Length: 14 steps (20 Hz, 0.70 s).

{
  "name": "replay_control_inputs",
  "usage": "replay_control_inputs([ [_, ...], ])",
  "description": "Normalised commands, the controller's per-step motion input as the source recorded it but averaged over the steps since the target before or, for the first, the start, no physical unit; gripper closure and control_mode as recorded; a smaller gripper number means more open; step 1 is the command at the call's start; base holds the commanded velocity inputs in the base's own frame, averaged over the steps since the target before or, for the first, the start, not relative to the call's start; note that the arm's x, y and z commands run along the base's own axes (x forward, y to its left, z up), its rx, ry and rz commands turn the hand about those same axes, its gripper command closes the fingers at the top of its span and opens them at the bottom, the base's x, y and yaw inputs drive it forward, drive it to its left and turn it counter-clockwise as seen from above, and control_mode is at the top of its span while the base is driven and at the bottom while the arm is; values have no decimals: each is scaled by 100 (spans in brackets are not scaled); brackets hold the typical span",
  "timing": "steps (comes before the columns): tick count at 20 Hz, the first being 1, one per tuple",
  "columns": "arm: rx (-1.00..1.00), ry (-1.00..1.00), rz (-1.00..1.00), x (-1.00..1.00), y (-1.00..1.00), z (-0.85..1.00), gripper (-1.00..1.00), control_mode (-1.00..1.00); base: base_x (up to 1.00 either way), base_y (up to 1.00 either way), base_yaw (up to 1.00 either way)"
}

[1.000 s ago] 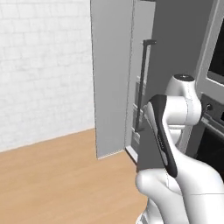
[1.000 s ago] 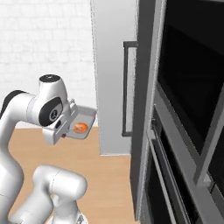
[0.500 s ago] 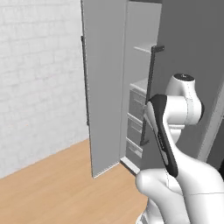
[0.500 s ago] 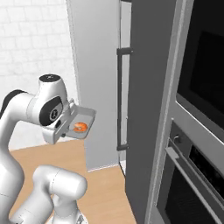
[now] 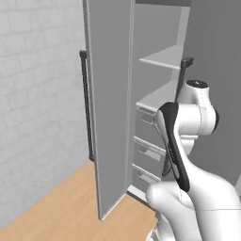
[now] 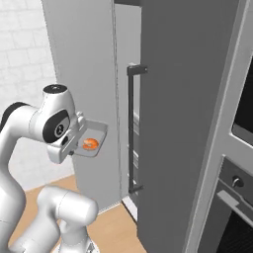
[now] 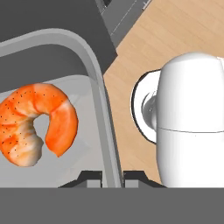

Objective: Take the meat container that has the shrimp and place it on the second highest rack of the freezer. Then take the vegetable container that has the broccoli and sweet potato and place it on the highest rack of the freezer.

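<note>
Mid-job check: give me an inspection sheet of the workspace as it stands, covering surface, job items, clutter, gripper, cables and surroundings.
Surface: wooden floor in front of the freezer; nothing lying on it.
Job's things: meat container carried level at the gripper, shrimp lying inside. Freezer door open; two pale shelves and drawer fronts visible, shelves bare where seen.
Clutter: nothing seen.
Gripper: gripper shut on the container's rim, one finger on each side of its wall.
Cables: nothing seen.
Surroundings: white brick wall left of the freezer; oven on the right.
</note>
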Motion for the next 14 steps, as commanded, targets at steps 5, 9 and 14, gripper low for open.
replay_control_inputs([
  [5, 0, 0, 0, 0, 0, 0, 100, 100, 46, 4, -25],
  [9, 0, 0, 0, 0, 0, 0, 100, 100, 38, 5, -24],
  [14, 0, 0, 0, 0, 0, 0, 100, 100, 45, 46, -15],
])
